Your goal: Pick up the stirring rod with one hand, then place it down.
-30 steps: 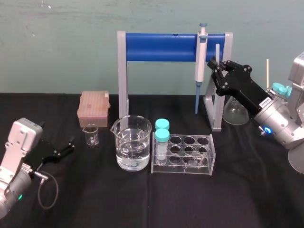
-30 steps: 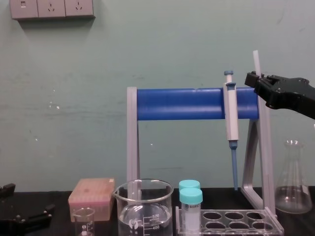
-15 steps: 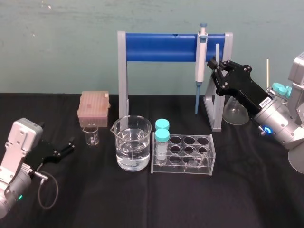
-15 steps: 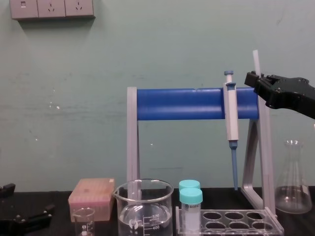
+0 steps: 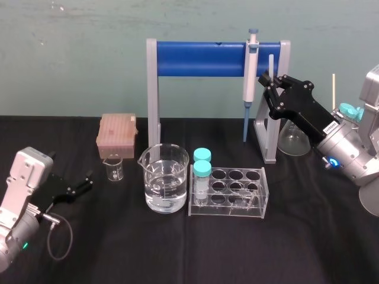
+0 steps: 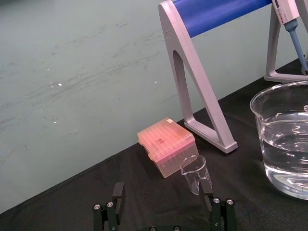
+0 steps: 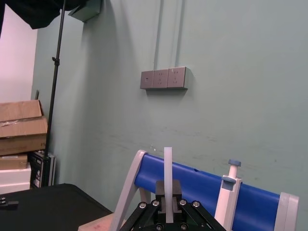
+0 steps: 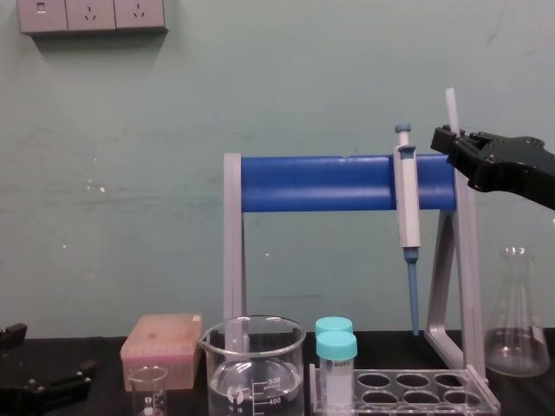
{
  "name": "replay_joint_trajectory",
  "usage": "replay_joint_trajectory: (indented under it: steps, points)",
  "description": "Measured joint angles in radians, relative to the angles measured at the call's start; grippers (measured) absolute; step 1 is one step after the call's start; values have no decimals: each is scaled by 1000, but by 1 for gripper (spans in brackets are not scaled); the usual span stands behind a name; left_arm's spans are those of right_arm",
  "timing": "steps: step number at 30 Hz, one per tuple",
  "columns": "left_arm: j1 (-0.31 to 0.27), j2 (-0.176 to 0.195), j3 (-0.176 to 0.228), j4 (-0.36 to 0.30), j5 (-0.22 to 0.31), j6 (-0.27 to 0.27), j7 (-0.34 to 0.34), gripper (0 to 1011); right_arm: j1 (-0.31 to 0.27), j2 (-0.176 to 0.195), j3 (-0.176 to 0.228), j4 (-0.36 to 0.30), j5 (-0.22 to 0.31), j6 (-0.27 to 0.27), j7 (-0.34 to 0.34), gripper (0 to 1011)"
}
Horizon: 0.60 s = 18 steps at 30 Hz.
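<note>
Grip check first. Found the stirring rod (image 5: 271, 63) pinched upright between the jaws of the right gripper (image 5: 265, 79), up in the air at the right end of the blue-barred stand (image 5: 201, 58) and well above the black worktop (image 5: 177, 254). Noted the rod's top end clear above the jaws and, from the chest view, above the level of the blue bar. Could not trace the lower end against the stand's right leg. Placed it just right of the white-and-blue pipette (image 5: 251, 68) (hung on the bar, tip down), near it but apart.

Found the left gripper (image 5: 87, 180) low at the left over the worktop, jaws spread wide with nothing between them. Saw it faced toward the small beaker (image 5: 113, 168) and the pink tip box (image 5: 116, 135) behind that.

Counted the rest on the worktop in front of the stand:
- a large beaker (image 5: 166, 186) partly filled with clear liquid
- a clear tube rack (image 5: 237, 195) just beside it on the right
- two teal-capped tubes (image 5: 202, 168) upright at the rack's left end
- a conical flask (image 5: 291, 141) by the stand's right leg, partly behind the right gripper
</note>
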Motion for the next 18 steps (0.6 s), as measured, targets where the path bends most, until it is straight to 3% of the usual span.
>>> replay_joint_trajectory:
  steps: [18]
  points:
    - [0,0,0,0,0,0,0,1000,0,0,0,0,0,0,0,67]
